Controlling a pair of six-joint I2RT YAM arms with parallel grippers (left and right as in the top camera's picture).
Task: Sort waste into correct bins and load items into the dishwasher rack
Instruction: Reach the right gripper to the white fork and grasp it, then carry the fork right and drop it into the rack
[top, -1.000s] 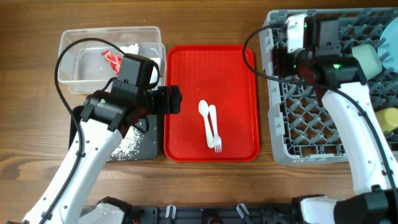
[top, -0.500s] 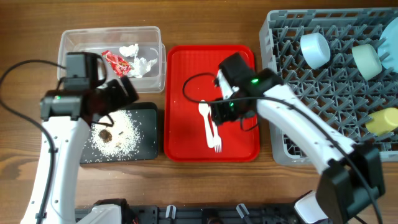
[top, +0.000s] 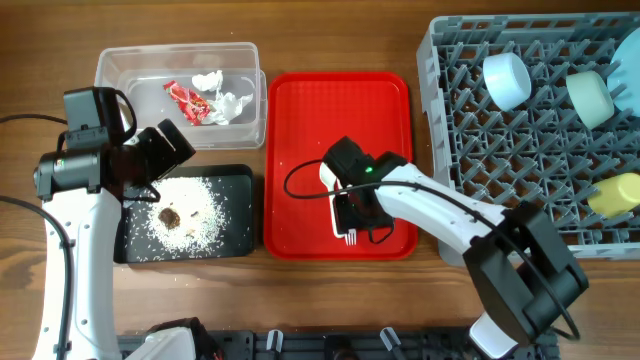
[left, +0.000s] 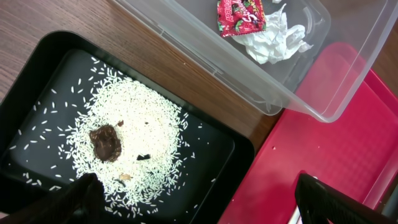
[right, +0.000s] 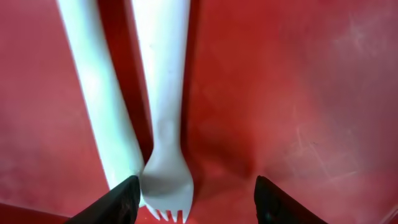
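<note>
Toward the near edge of the bench (top: 60, 290), left of the middle, a black tray (top: 236, 205) is set, with white rice crumbs (top: 195, 225) scattered across it and a brown food bit (top: 168, 215) lying among them. Just beside it, at the middle of the bench, a red serving tray (top: 300, 110) is laid. Over that tray's near end the right gripper (right: 196, 202) is held low, its fingers spread wide with nothing gripped. The tined end of the fork (right: 163, 93) is seen on the tray between them, nearer to one finger, and the handle of the spoon (right: 93, 93) lies just beside the fork. From overhead the fork is largely covered by the right arm, but its tines and most of the spoon are shown. The left gripper (left: 199, 205) is held above the far side of the black tray, near the tub, spread wide and empty. Along the right edge the dishwasher rack (top: 480, 200) is placed. A yellow cup (top: 618, 195) is lodged among its pegs at the right side, and farther back a pale blue bowl (top: 507, 80) and a pale green bowl (top: 590, 97) are seated. At the far left corner a clear tub (top: 120, 70) is found, apart from the black tray by a strip of bare wood. Within it a red wrapper (top: 186, 97) and white tissue (top: 225, 95) lie touching
</note>
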